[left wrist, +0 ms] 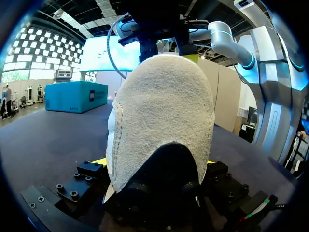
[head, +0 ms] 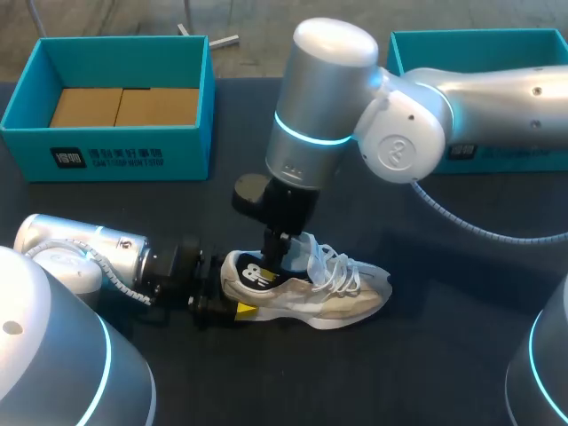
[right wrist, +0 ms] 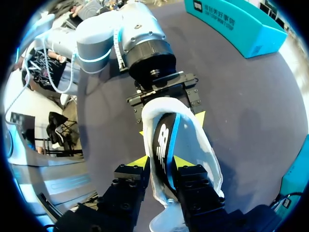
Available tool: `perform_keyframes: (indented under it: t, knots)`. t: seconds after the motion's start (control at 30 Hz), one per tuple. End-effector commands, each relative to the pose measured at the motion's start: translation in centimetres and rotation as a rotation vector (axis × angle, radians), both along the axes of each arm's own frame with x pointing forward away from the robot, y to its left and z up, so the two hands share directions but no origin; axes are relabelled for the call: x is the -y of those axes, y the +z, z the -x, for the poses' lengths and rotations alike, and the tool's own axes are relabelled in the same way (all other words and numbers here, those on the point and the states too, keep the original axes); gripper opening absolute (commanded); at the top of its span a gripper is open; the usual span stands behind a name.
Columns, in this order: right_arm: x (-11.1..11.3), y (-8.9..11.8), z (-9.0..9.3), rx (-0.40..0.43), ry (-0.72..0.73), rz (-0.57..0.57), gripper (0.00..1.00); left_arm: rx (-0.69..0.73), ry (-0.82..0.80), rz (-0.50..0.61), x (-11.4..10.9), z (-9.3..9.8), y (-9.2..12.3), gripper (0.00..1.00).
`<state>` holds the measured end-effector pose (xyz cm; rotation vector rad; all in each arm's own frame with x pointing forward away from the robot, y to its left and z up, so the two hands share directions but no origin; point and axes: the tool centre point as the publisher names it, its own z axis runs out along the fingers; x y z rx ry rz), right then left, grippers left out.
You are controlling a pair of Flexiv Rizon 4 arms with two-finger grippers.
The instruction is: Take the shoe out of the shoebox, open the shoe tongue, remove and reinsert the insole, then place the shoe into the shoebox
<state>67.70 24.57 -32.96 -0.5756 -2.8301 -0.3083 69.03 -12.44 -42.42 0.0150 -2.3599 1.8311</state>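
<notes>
White-and-grey sneaker (head: 333, 297) sits upright on its sole on the dark tabletop (head: 444, 355), heel in the L claw (head: 229, 295), toe pointing away from it. L claw comes in low along the tabletop & is clamped on the heel: one yellow tip each side, both touching, w/ the heel cup filling the gap betw. the fingers in the L wrist view. R claw (right wrist: 161, 162) comes down from above into the shoe's opening, just ahead of the L claw, over the heel end. Its 2 yellow tips pinch the insole (right wrist: 163, 137) (black, white logo, blue edge), one tip on each face, so it's closed on the insole. Insole stands on edge betw. the tips, far end down in the heel by the L claw; can't tell how much of it is out of the sneaker. White laces (head: 335, 266) lie loose just beyond the R claw, toward the toe. Two teal shoeboxes stand on the tabletop well apart from both claws. The shoebox w/ cardboard (head: 106, 158) is beyond the L claw, open-topped, brown cardboard on its floor. The second shoebox (head: 515, 160) is beyond the R arm, mostly hidden behind it.
</notes>
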Motion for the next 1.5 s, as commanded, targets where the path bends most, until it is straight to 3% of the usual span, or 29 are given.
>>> perform_keyframes:
  t: [0.03,0.13,0.17,0.2,0.23,0.43,0.53,0.63,1.27,1.37,1.4,1.5]
  knots:
    - [0.0,-0.4,-0.2,-0.004,0.003,-0.013,0.30,0.000,0.003,-0.002,0.0,0.1,-0.3,0.00]
    - [0.0,-0.2,-0.4,-0.002,0.008,-0.016,0.27,0.000,0.003,-0.002,0.0,0.1,-0.3,0.00]
    - [0.0,-0.2,-0.4,-0.001,0.009,-0.016,0.22,0.000,0.003,-0.002,0.0,0.1,-0.3,0.00]
    - [0.0,-0.2,-0.5,-0.001,0.009,-0.016,0.05,0.000,0.003,-0.002,0.0,0.1,-0.3,0.00]
    - [0.0,-0.3,-0.5,-0.001,0.010,-0.016,0.00,0.000,0.003,-0.002,0.0,0.1,-0.3,0.00]
    - [0.2,-0.5,-0.5,-0.007,0.020,-0.031,0.01,0.000,0.003,-0.002,0.0,0.1,-0.3,0.00]
    - [0.3,-0.6,-0.4,-0.011,0.033,-0.041,0.25,0.000,0.003,-0.002,0.0,0.1,-0.3,0.00]
    - [0.5,-0.7,-0.3,-0.017,0.037,-0.044,0.36,0.000,0.003,-0.002,0.0,0.1,-0.3,0.00]
    - [0.3,-2.7,-0.7,-0.078,0.073,-0.080,0.29,0.000,0.003,-0.002,0.0,0.1,-0.3,0.00]
    - [0.3,-3.1,-0.6,-0.091,0.082,-0.087,0.14,0.000,0.003,-0.002,0.0,0.1,-0.3,0.00]
    - [0.3,-3.2,-0.6,-0.095,0.095,-0.090,0.00,0.000,0.003,-0.002,0.0,0.1,-0.3,0.00]
    - [0.3,-3.3,-0.5,-0.091,0.111,-0.099,0.00,0.000,0.003,-0.002,0.0,0.1,-0.3,0.00]
